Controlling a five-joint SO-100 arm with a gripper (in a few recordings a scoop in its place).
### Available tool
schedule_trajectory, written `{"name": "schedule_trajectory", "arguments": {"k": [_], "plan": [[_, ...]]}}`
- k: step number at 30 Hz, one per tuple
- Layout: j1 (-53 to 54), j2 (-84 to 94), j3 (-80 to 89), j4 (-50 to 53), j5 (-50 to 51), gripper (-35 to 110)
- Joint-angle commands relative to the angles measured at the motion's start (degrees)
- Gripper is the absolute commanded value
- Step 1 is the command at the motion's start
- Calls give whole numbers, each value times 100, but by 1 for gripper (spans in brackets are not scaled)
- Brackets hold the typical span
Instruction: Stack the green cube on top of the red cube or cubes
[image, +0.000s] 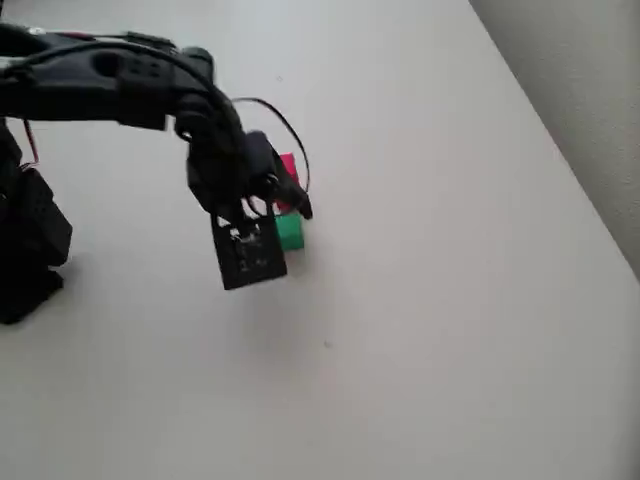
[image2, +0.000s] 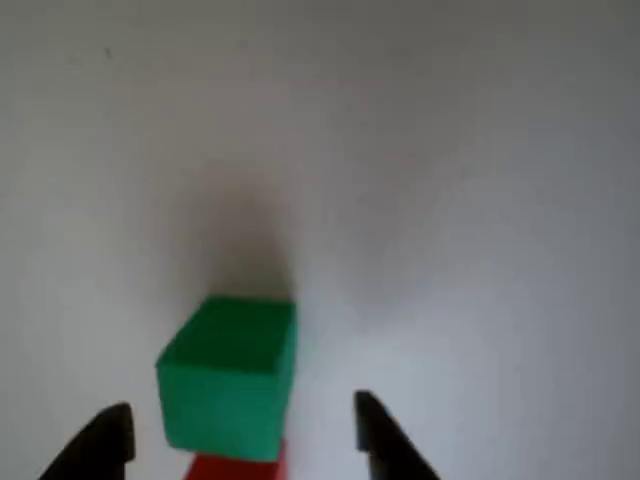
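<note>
Green cube (image2: 228, 375) sits on red block (image2: 235, 467); claw (image2: 240, 435) spread apart, fingers clear of cube. Stacking looks done; only retreat left.

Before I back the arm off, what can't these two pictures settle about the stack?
- Small matte green cube: seated or gripped, unclear; wrist view shows gaps beside the black gripper.
- Bright red block: cut off by the wrist view's bottom edge; overhead, the arm hides most of it.
- Alignment: overhead, gripper covers the joint.
</note>
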Motion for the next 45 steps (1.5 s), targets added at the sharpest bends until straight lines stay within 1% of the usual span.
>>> {"name": "schedule_trajectory", "arguments": {"k": [1, 5, 8, 11, 15, 19, 25, 29, 37, 45], "plan": [[-53, -272, -624, -97, 62, 26], [-26, -492, -747, -167, 44, 19], [26, -686, -835, -202, 53, 7], [105, -782, -940, -167, 44, -1], [141, -624, -1318, 299, 26, -2], [88, -53, -1819, 976, 0, -2], [-396, 712, -2646, 2057, 26, -2], [-809, 940, -2918, 2443, 193, -2], [-1380, 861, -2918, 2558, 483, -2], [-1362, 501, -2918, 2303, 466, -2]]}}
